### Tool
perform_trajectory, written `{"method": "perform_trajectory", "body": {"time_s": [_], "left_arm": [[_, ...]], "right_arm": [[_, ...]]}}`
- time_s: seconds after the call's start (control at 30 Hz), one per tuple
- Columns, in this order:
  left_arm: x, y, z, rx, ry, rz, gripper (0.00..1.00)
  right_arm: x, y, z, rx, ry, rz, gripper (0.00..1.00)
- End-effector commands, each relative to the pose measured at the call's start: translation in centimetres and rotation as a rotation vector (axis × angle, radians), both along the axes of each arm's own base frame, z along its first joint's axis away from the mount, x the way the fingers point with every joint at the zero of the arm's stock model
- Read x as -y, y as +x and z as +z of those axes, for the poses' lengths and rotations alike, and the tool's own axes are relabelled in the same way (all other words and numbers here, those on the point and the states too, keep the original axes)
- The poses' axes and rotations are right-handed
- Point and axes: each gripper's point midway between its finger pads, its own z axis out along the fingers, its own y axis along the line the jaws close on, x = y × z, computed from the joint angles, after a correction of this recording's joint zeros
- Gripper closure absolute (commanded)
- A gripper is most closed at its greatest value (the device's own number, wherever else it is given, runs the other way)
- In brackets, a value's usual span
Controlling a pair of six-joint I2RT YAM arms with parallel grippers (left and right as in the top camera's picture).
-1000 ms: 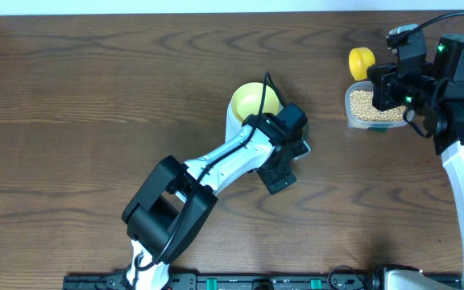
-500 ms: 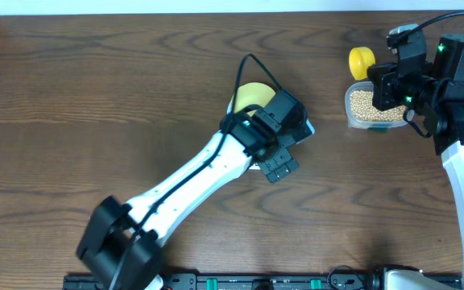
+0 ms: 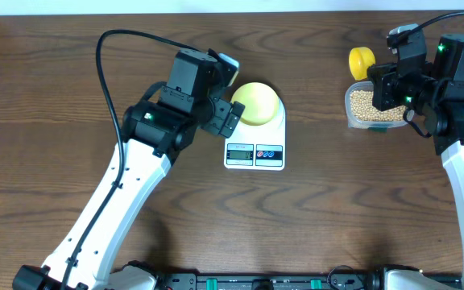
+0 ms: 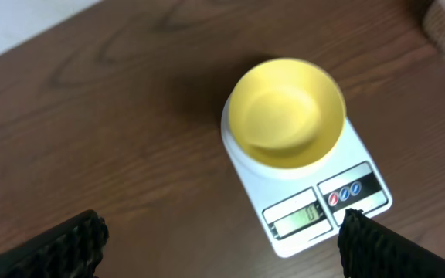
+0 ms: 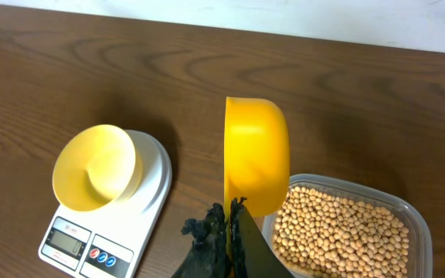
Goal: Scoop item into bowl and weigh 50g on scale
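Observation:
The pale-yellow bowl (image 3: 256,102) (image 4: 287,113) (image 5: 95,167) stands empty on the white scale (image 3: 254,153) (image 4: 315,220) (image 5: 91,247) at mid-table. My left gripper (image 3: 225,90) (image 4: 222,232) hovers just left of the bowl, jaws wide open with nothing between them. The beans (image 3: 370,109) (image 5: 338,232) fill a clear tub at the right. A bright yellow scoop (image 3: 362,60) (image 5: 257,154) hangs over the tub's far left corner, its handle pinched in my shut right gripper (image 5: 232,212). No beans show in the scoop.
The clear rectangular tub (image 3: 349,113) (image 5: 422,228) sits right of the scale, with bare brown table between them. A white wall edge (image 3: 216,6) borders the table's far side. The left arm's cable (image 3: 107,48) loops over the left half.
My left arm has swung from over the scale's front up and to the left, uncovering the bowl and scale. The right arm and scoop have not moved.

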Motion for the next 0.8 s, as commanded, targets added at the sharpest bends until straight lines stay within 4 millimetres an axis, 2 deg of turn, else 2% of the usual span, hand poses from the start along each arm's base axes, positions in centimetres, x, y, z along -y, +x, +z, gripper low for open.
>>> {"method": "perform_trajectory", "body": {"time_s": [0.0, 0.77], "left_arm": [[-0.45, 0.08, 0.51, -0.002, -0.006, 0.022, 0.02], [-0.48, -0.01, 0.44, -0.007, -0.004, 0.022, 0.02]], "right_arm": [[-0.11, 0.2, 0.66, 0.02, -0.005, 0.015, 0.99], [-0.12, 0.09, 0.53, 0.012, -0.004, 0.015, 0.99]]}}
